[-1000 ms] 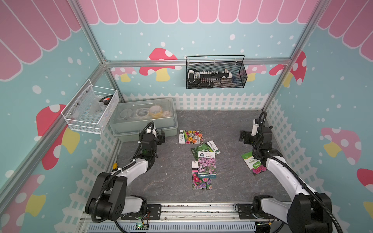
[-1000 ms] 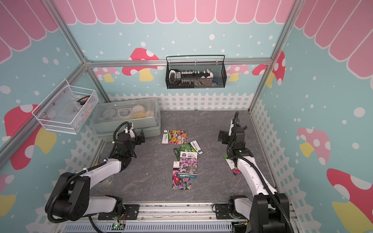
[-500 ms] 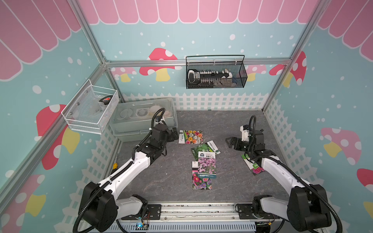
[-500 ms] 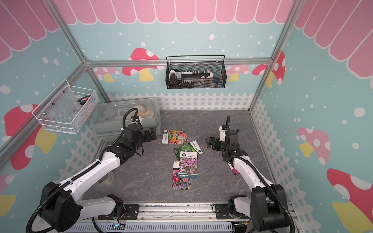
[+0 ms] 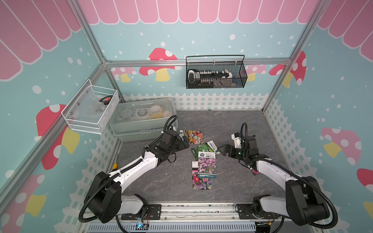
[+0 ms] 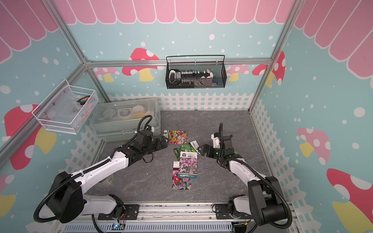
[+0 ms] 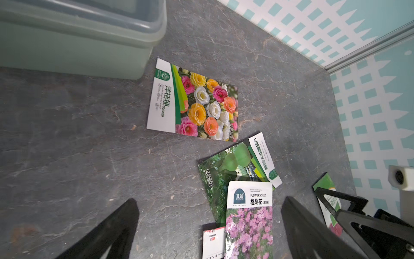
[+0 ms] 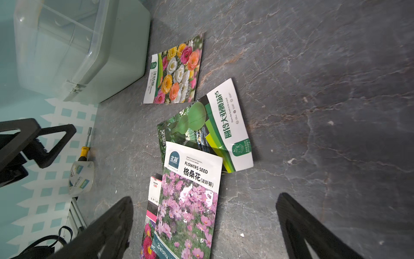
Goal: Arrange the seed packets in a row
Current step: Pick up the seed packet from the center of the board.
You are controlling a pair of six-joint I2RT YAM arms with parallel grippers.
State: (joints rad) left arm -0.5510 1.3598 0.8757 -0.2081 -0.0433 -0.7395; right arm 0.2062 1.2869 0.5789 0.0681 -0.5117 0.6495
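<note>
Several seed packets lie mid-table. In both top views a multicolour flower packet (image 5: 193,137) sits farthest back. Below it a green gourd packet (image 5: 201,148) is overlapped by a pink-flower packet (image 5: 207,166). That one covers a red-and-purple flower packet (image 5: 201,182). Another packet (image 7: 324,182) shows in the left wrist view, partly hidden behind my right gripper. My left gripper (image 5: 184,142) hovers open just left of the multicolour packet. My right gripper (image 5: 221,150) hovers open just right of the gourd packet. Both hold nothing (image 7: 209,201) (image 8: 205,198).
A clear lidded box (image 5: 143,119) stands at the back left, close to the multicolour packet. A tape roll (image 8: 80,179) and a yellow-handled screwdriver (image 8: 86,145) lie by the left fence. A white wire basket (image 5: 90,109) and a black mesh basket (image 5: 216,74) hang on the walls.
Both arms have swung inward from the table's sides toward the packets in the middle. The right arm now covers most of the packet on the right. Both grippers stay open.
</note>
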